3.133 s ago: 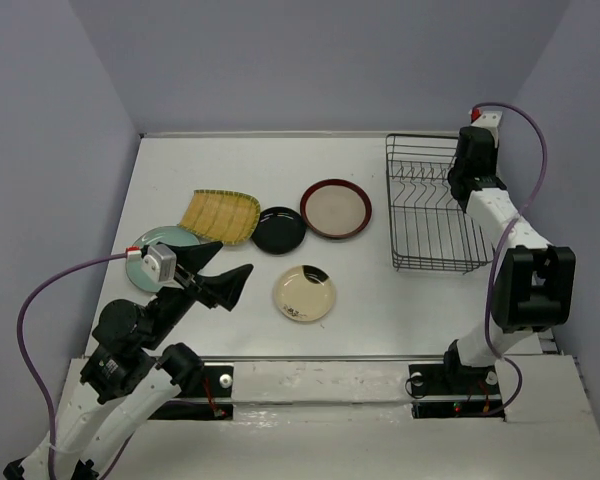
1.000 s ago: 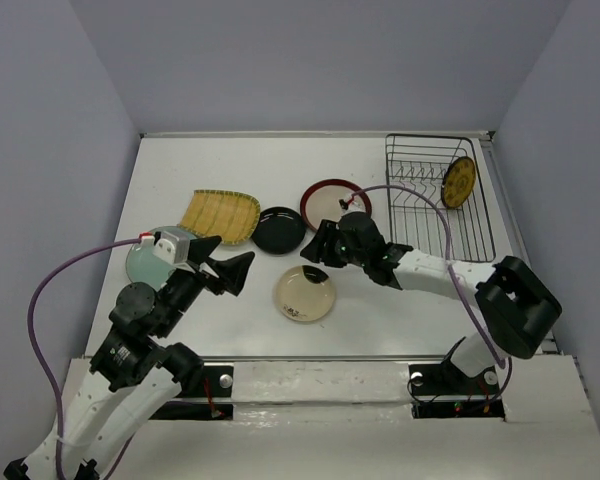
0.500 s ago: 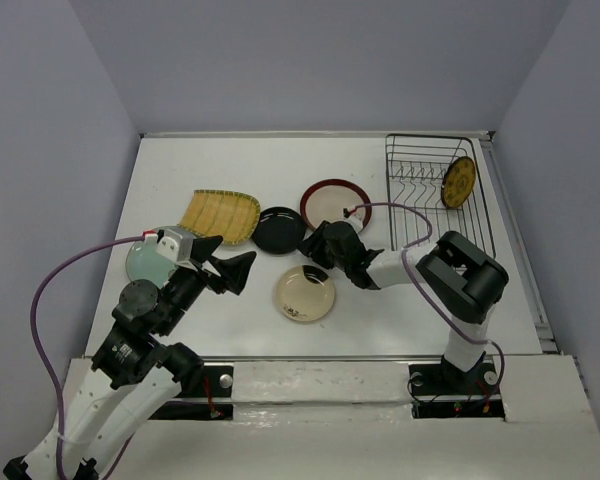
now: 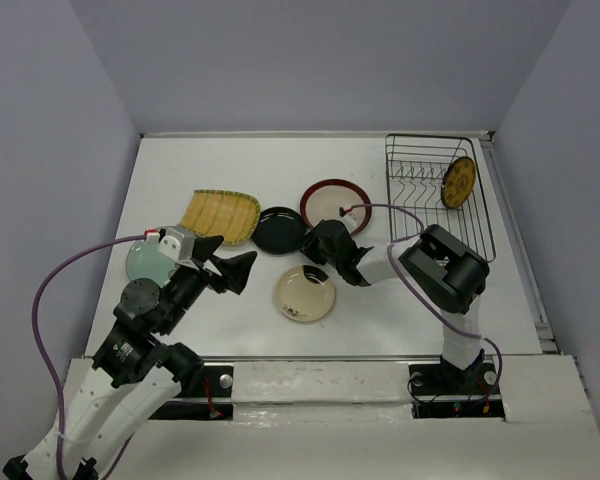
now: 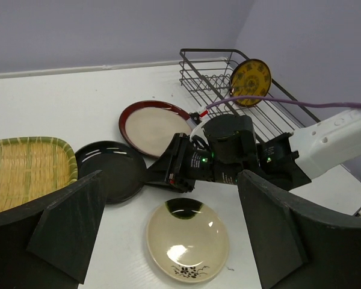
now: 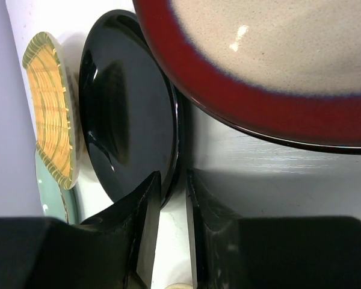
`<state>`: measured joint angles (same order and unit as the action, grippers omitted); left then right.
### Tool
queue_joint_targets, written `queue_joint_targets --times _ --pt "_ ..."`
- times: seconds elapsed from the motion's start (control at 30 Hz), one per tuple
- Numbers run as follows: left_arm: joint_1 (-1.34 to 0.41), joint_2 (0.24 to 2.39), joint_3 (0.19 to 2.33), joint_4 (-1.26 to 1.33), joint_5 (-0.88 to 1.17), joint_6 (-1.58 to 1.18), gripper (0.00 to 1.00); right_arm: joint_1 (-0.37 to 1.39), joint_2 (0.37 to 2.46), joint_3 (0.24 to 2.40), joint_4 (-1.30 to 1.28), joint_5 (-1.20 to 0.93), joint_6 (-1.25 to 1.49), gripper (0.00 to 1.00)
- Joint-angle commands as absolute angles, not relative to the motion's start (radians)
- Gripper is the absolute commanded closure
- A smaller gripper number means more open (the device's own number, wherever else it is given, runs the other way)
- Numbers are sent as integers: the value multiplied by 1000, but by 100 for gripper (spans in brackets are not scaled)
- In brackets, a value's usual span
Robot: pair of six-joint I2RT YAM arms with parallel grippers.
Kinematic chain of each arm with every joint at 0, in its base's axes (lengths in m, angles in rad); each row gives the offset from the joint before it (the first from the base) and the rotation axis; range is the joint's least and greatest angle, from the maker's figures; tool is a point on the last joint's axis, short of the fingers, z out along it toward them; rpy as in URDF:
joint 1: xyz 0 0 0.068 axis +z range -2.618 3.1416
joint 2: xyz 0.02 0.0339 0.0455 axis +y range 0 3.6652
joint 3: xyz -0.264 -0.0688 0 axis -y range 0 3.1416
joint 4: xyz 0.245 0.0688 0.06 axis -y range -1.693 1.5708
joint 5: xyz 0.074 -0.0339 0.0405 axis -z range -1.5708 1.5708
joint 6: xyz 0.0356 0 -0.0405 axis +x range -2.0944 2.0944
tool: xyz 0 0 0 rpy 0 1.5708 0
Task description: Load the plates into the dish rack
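RIGHT GRIPPER [image 6: 172, 177]: jaws stand narrow either side of the rim of the small black round plate [image 6: 126, 108]; firm pinch cannot be told | LEFT GRIPPER [image 4: 232, 262]: spread wide, empty | PLATE: flat on white table [image 4: 230, 170], just beside dark-red-rimmed beige round plate [image 6: 228, 96]; well apart from black wire dish rack [image 4: 420, 240] | RISK: shallow edge grip; glossy plate may slip or pivot on lift and strike its neighbour

Look at your white table [image 4: 230, 170]. On it lie a green plate [image 4: 145, 262] at 9 o'clock, a yellow ribbed plate [image 4: 220, 215] at 10, a black plate [image 4: 278, 229] and a red-rimmed plate [image 4: 332, 200] near 12, and a cream plate [image 4: 302, 292] at 6. The dish rack [image 4: 430, 230] sits at 2.
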<state>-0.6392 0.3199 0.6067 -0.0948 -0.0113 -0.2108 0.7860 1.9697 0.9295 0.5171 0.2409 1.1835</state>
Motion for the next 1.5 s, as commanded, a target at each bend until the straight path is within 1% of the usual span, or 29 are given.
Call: queue_joint_targets --times 0.0,0.03,0.1,0.27,0.33,0.4,0.47,0.57,0.7,0.93,1.0,1.13,1.2,1.3,1.33,1.37,1.43,1.47 --pt "-634 336 646 -46 -6 -204 1 790 1982 959 568 305 1213 73" --pt "-635 336 646 -45 -5 -204 1 790 1985 959 566 307 1215 75" --pt "-635 336 646 -43 -5 -204 1 790 1990 963 555 311 1224 76" --pt "-634 339 644 -43 -5 -203 1 790 2003 960 558 313 1239 84" --pt "-634 337 644 -43 -5 -204 1 790 1990 950 561 324 1238 86" --pt "-634 339 646 -43 -5 -204 1 790 1964 928 566 340 1226 91" --pt "-634 339 646 -43 -5 -204 1 790 1939 914 565 353 1209 93" --pt "-634 337 646 -41 -5 -204 1 801 1885 896 551 376 1164 93" --pt "-630 336 644 -43 -5 -206 1 842 1807 890 464 432 1085 93" --pt "-627 333 644 -41 -5 -206 1 861 1665 896 355 505 925 93" --pt "-626 328 644 -41 -5 -204 1 861 1602 919 312 563 873 93" --pt "-626 319 644 -41 -5 -206 1 861 1481 982 175 707 654 93" --pt "-626 311 644 -41 26 -206 1 838 1436 1012 125 774 586 93" --pt "-626 298 643 -40 32 -207 1 757 1359 1077 16 810 476 93" --pt "-626 293 643 -40 34 -206 1 727 1327 1116 -62 811 438 93" --pt "-626 291 643 -41 37 -207 1 668 1312 1135 -87 813 410 93" --pt "-627 276 643 -41 40 -206 1 606 1286 1175 -133 851 314 93" --pt "-627 273 643 -41 38 -207 1 536 1284 1193 -152 867 281 93"
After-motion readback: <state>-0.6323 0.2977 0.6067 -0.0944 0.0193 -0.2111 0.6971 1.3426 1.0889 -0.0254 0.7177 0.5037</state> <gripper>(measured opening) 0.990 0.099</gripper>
